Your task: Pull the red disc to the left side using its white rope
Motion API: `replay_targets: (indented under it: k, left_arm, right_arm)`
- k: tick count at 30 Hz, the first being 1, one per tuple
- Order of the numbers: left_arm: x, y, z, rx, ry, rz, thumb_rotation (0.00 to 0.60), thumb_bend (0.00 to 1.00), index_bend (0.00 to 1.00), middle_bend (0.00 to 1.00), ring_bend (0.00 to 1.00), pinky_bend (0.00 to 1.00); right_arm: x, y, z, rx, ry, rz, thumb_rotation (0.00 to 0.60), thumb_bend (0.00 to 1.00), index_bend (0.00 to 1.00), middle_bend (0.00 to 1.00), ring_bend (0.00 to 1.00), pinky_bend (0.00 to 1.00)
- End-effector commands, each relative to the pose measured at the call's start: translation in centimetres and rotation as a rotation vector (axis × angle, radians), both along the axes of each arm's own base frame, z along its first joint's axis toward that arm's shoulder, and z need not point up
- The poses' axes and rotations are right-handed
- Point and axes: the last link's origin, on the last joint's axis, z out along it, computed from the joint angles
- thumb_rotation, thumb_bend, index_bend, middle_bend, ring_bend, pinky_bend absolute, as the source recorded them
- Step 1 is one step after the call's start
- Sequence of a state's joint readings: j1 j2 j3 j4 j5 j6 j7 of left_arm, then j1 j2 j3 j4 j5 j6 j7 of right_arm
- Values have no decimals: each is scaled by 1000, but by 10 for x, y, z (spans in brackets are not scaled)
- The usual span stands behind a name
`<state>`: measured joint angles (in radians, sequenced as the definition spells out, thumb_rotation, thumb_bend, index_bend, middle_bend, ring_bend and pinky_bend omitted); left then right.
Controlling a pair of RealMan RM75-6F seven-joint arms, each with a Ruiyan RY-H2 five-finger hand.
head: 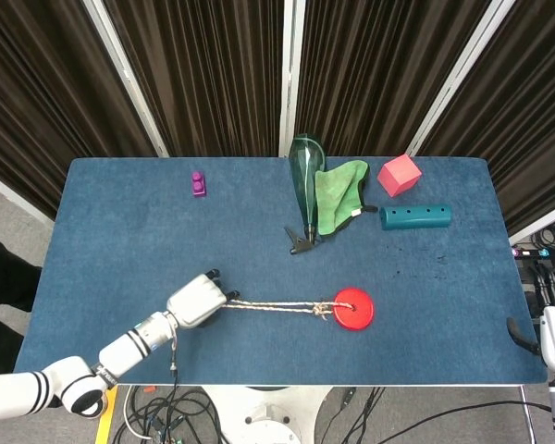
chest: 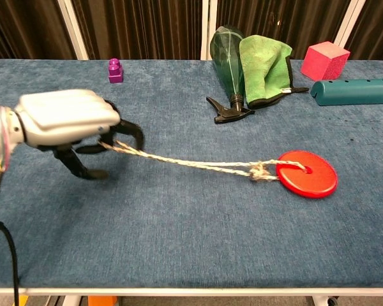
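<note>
The red disc lies flat on the blue table, right of the middle near the front edge. Its white rope runs taut leftward from a knot at the disc. My left hand grips the rope's far end, fingers curled around it, low over the front left of the table. My right hand shows only at the right edge of the head view.
At the back stand a green spray bottle, a green cloth, a pink cube and a teal cylinder. A small purple block sits at the back left. The table's front edge lies close below the hand.
</note>
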<state>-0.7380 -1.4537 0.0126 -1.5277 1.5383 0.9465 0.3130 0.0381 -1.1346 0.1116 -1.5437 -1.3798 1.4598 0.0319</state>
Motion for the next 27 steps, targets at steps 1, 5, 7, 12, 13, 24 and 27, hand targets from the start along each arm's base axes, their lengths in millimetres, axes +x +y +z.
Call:
replay_targets:
  k: [1,5,7,12,13,24,27]
  left_arm:
    - [-13,3,13,73,-6,31,600,351,641,955,739,612]
    - [-28,6,36,156,-3,64,600,351,752,953,757,664]
    - [-40,9,54,223,-2,91,600,351,761,954,758,666]
    - [-94,12,119,445,62,226,600,355,776,956,760,666]
    - [-105,11,132,489,80,256,600,356,777,956,761,666]
    - [-185,-20,239,786,97,528,600,367,785,957,764,669]
    - [-189,-23,241,785,91,535,600,368,785,956,763,669]
  right_arm:
    - [1,-1,-1,6,0,1,600,243,0,0,0,0]
    - [2,-2,-3,12,1,4,600,243,0,0,0,0]
    - [3,-2,-3,14,2,5,600,243,0,0,0,0]
    - [6,-3,-2,14,9,13,600,243,0,0,0,0]
    - [7,-3,-2,14,9,14,600,244,0,0,0,0]
    - [14,-7,-10,38,11,32,600,244,0,0,0,0]
    - [16,-7,-12,43,13,35,600,244,0,0,0,0]
